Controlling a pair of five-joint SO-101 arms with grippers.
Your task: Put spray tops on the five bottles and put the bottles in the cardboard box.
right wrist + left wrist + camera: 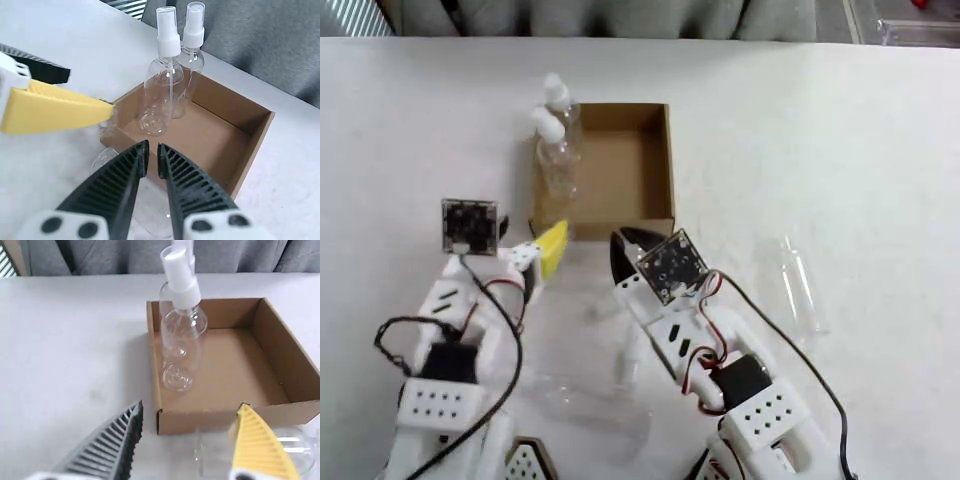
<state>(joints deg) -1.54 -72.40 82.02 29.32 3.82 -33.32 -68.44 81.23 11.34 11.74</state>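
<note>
Since two capped bottles [557,150] already stand in the cardboard box [625,180], I judge two of the five done and three to go.

- Just outside the box's front-left corner: left gripper [190,406], fingers spread wide and gripping nothing. The opening faces the box's front wall. My read is that it sits open there to take or steady the next bottle.
- Inside the box, against its left wall: both capped bottles upright, one behind the other. I cannot tell whether they touch. Packed to that side, they leave the rest of the floor bare for the other three.
- Just in front of the box's front wall, near its middle: right gripper [152,146], black fingers pressed almost together with only a slim gap. I see nothing between them.
- Farther out from the box's front, between the two arms: a clear bottle [585,400] lying on its side. I can make out no top on it.
- Well right of the box: another lying bottle [800,285], uncapped. It lies on the right arm's side, so I'd send that arm for it.
</note>
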